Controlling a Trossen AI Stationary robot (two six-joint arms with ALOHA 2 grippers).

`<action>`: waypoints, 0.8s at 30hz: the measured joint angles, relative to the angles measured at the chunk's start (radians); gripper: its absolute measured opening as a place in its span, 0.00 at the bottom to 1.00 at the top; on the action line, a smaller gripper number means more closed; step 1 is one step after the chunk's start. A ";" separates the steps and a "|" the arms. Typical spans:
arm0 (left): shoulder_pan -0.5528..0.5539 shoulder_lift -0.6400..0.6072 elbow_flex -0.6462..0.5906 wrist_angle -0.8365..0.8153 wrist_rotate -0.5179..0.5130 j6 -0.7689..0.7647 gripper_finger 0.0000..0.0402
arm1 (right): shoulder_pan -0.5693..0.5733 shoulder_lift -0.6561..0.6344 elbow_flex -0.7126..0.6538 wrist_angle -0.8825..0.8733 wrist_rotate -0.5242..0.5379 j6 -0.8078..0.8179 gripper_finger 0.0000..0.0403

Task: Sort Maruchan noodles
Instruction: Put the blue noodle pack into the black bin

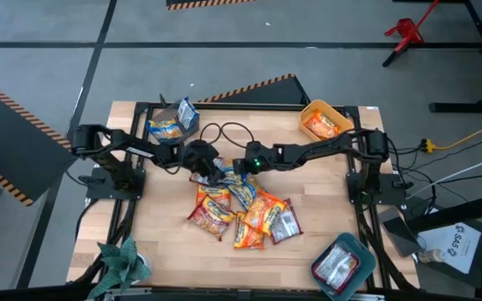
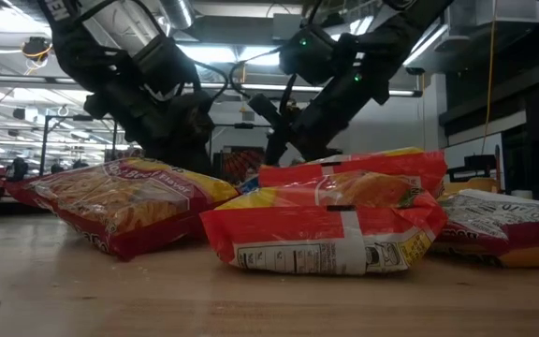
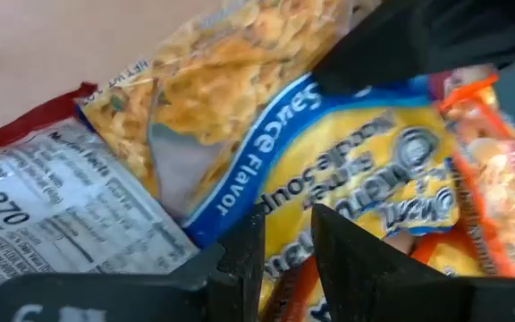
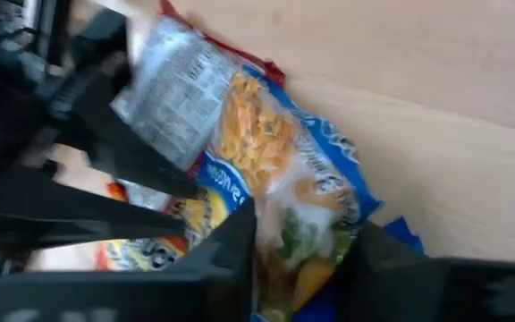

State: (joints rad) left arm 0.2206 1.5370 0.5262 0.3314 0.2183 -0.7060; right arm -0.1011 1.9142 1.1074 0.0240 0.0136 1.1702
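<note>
At table centre, crinkly blue-yellow, orange noodle packets (image 1: 241,211)

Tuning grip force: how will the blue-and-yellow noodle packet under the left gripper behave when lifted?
The blue-and-yellow packet looks glossy and crinkled, so probably slippery and bendy at its edges. It overlaps other packets, so it may drag them. The left gripper shows only a narrow finger gap.

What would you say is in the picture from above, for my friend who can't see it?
Two dark robot arms meet over a pile of noodle packets in the middle of a wooden table, the left gripper and right gripper both at the pile's far edge. Bins in three corners already hold packets: grey, yellow, teal.
</note>
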 joint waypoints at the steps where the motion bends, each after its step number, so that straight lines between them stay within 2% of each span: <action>1: 0.002 -0.006 0.001 0.001 0.011 -0.010 0.22 | 0.001 0.001 -0.001 -0.004 0.002 0.000 0.18; 5: 0.017 -0.052 0.020 -0.004 0.097 -0.056 0.22 | -0.006 -0.011 -0.001 -0.006 0.000 -0.014 0.12; 11: 0.055 -0.201 0.063 -0.010 0.147 -0.132 0.22 | -0.039 -0.043 0.042 -0.031 -0.010 -0.071 0.12; 17: 0.108 -0.410 0.113 -0.029 0.165 -0.216 0.22 | -0.079 -0.049 0.205 -0.056 -0.045 -0.221 0.12; 24: 0.156 -0.627 0.207 -0.084 0.088 -0.229 0.22 | -0.148 0.004 0.440 -0.193 0.003 -0.467 0.11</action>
State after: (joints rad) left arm 0.3762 0.9103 0.7330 0.2478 0.3067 -0.9349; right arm -0.2489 1.9182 1.5473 -0.1692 0.0165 0.7032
